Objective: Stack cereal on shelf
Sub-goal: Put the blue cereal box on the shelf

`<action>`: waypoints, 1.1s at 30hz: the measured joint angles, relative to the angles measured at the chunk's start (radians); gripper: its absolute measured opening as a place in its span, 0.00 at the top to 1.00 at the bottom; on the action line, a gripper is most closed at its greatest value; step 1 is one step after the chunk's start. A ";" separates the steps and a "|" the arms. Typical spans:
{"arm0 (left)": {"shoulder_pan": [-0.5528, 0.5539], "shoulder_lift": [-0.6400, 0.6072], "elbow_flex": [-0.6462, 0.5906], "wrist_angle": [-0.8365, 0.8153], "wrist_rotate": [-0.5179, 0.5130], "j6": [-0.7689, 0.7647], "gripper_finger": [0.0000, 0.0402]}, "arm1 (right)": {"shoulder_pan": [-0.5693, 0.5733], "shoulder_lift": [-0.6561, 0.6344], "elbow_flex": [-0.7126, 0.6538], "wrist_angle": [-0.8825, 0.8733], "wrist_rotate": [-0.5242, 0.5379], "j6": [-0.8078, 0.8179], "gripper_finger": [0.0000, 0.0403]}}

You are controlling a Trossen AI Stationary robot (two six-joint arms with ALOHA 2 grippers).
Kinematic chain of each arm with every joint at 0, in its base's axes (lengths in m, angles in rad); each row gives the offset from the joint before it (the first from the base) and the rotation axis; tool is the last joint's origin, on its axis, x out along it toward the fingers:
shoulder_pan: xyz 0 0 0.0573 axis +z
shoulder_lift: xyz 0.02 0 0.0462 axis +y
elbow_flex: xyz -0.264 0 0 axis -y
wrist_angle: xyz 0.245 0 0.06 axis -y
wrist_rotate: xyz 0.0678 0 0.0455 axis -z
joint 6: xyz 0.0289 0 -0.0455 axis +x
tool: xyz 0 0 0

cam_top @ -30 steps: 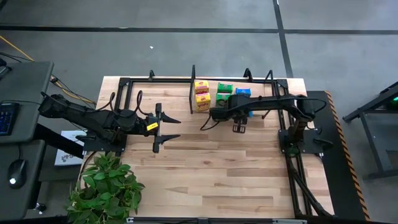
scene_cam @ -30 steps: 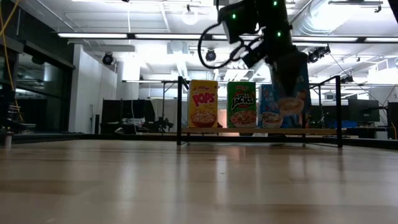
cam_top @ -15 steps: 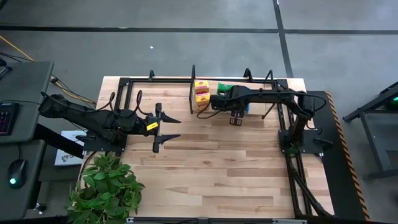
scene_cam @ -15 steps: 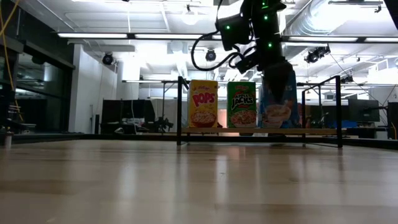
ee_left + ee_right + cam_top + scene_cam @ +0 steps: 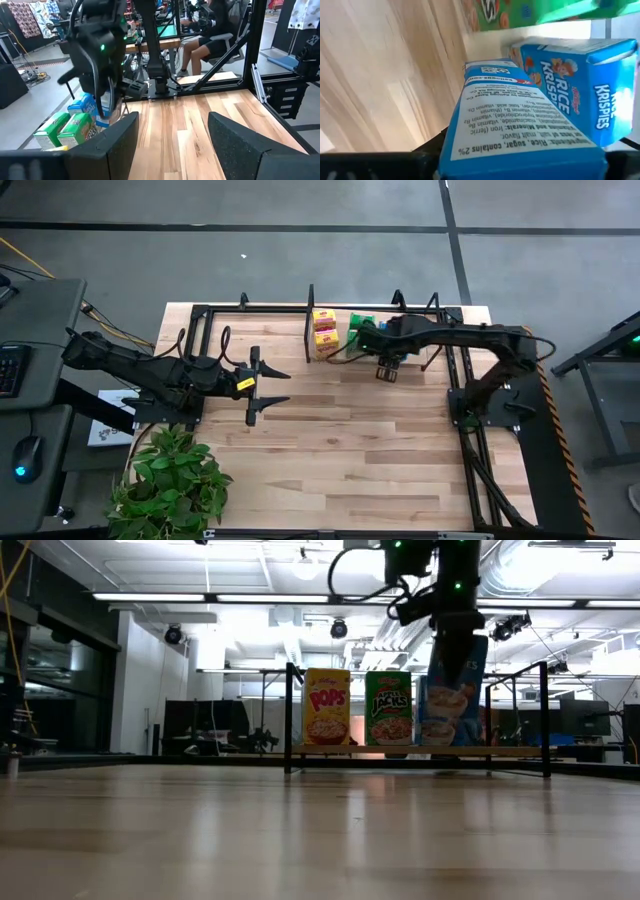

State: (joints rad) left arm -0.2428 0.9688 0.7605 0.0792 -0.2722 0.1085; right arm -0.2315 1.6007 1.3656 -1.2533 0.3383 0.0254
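Note:
The shelf [image 5: 250,310] is a black tube frame along the table's far edge; its board [image 5: 420,750] shows in the low view. On it stand yellow boxes [image 5: 323,332] [image 5: 326,707], green boxes [image 5: 358,328] [image 5: 388,708] and a blue box [image 5: 437,728] [image 5: 580,85]. My right gripper [image 5: 384,358] [image 5: 455,650] is shut on the second blue box [image 5: 458,675] [image 5: 520,120]. It holds that box tilted, beside and in front of the blue one on the shelf. My left gripper [image 5: 280,386] [image 5: 172,145] is open and empty over the table's left middle.
A potted plant [image 5: 170,480] sits at the table's front left corner. The shelf's upright posts [image 5: 290,715] [image 5: 545,715] flank the boxes. A person [image 5: 210,30] sits beyond the table. Bare tabletop [image 5: 360,450] lies in front of the shelf.
My right gripper has carried the blue box back toward the shelf and turned it beside the blue box standing there. The left arm has not moved.

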 joint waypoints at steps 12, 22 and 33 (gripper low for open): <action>0.000 0.000 0.000 0.036 0.000 0.025 0.43 | -0.004 -0.070 -0.106 0.099 0.011 -0.192 0.62; 0.000 0.000 0.000 0.024 0.000 0.042 0.43 | -0.010 -0.069 -0.106 0.163 -0.005 -0.224 0.62; 0.000 0.000 0.000 0.024 0.000 0.042 0.43 | -0.044 -0.069 -0.106 0.143 -0.021 -0.187 0.62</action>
State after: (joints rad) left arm -0.2428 0.9684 0.7605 0.1032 -0.2725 0.1509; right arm -0.2752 1.5318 1.2598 -1.1100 0.3172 -0.1619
